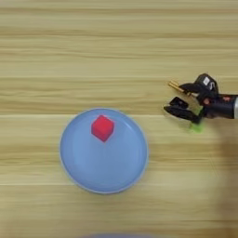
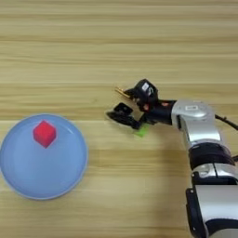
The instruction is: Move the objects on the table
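While the red cube (image 1: 102,128) sits on the plate (image 1: 83,167), the end effector (image 2: 122,103) gapes wide.

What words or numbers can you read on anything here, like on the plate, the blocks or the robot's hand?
None can be read.
The blue plate is plain, with no writing.
The red cube shows plain red faces.
The robot's hand has a small white patch on top; if it bears any text, it is too blurred to read.
The green bar is mostly hidden under the hand; no marks show.
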Tool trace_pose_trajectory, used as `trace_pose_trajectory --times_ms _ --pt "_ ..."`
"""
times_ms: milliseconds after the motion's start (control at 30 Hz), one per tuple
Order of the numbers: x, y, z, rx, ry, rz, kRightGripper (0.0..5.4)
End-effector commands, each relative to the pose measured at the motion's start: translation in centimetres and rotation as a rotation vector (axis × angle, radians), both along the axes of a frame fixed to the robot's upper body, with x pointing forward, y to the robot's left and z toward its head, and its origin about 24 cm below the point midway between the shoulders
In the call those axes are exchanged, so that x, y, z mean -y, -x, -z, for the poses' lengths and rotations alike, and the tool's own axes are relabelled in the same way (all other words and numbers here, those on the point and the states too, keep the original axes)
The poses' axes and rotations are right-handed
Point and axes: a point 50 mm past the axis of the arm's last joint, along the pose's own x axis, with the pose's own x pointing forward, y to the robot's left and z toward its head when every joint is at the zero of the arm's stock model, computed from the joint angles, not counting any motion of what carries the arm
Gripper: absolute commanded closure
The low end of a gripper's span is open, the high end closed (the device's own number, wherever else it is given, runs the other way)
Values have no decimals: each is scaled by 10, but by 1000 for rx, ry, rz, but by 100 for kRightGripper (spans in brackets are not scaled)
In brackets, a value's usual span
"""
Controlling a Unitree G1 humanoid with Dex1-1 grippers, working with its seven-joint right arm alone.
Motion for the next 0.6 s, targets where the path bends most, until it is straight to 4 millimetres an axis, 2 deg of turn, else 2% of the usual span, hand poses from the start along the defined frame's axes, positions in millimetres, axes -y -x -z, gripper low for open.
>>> trace_pose_trajectory --times_ms 33,267,333,600 --pt "6 -20 -32 131 50 45 6" --pt "3 -21 -16 87 67 64 6" --pt "3 -21 -14 82 70 64 49" --pt "1 -21 -10 70 65 62 135"
